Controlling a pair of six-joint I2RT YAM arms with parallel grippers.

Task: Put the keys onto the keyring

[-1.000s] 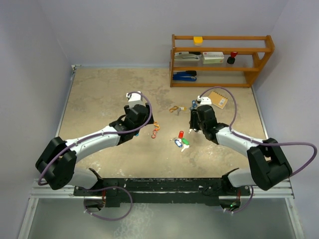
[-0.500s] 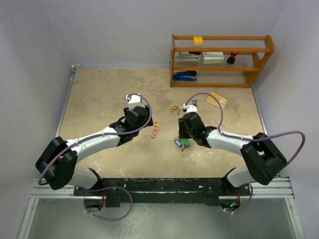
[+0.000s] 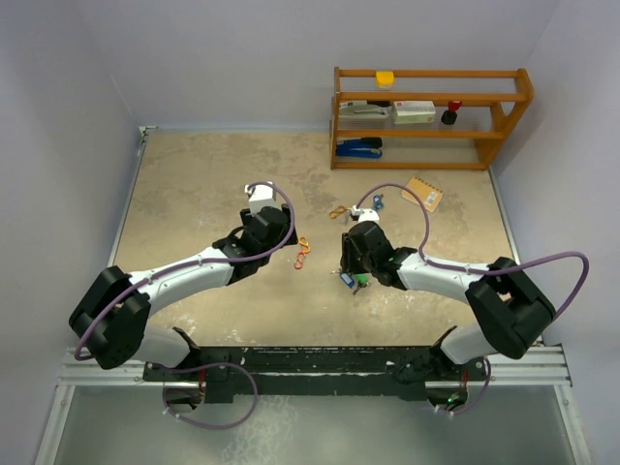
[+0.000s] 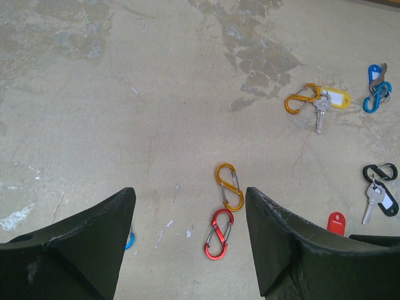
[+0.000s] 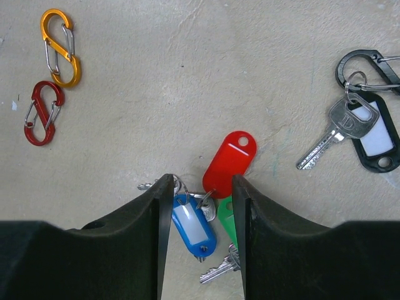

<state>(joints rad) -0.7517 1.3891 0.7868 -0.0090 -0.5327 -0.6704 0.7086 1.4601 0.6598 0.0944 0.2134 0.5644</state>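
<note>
I am hovering the right fingers (image 5: 153, 225), part open and empty, astride the red-, blue- and green-tagged metal keys (image 5: 219, 175) beneath.

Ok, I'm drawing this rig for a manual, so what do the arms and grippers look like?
The left arm and right arm have white links between bulky black joints. A mauve cable loops from each wrist toward the base. The left gripper and right gripper have two black, wedge-shaped fingers each.
</note>
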